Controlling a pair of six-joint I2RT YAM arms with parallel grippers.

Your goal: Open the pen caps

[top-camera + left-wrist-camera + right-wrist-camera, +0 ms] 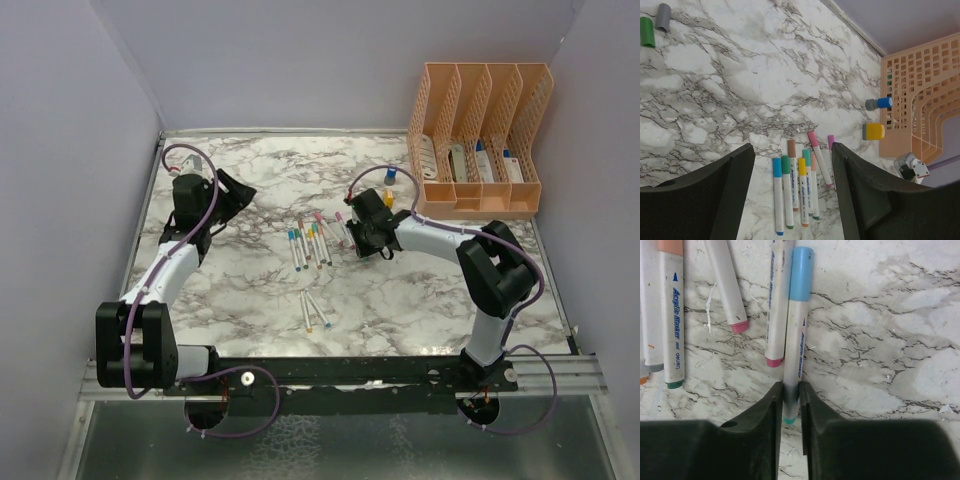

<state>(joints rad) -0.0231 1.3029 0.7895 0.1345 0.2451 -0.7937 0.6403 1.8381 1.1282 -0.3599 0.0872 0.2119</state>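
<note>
Several white-barrelled pens [310,245] with coloured caps lie side by side at the table's middle, and two more pens [315,310] lie nearer the front. My right gripper [356,238] is at the right edge of that group. In the right wrist view the right gripper [789,392] is shut on the barrel of a pen [796,335] near its teal end; its light blue cap [801,274] is still on. My left gripper [232,196] is open and empty at the left rear. In its wrist view the left gripper [791,146] frames the capped pens [790,190] from a distance.
A peach file divider [480,140] stands at the back right, with a stubby blue bottle [390,175] and an orange one [388,197] just left of it. A loose green cap [647,32] and a grey cap [662,16] lie on the marble, seen from the left wrist.
</note>
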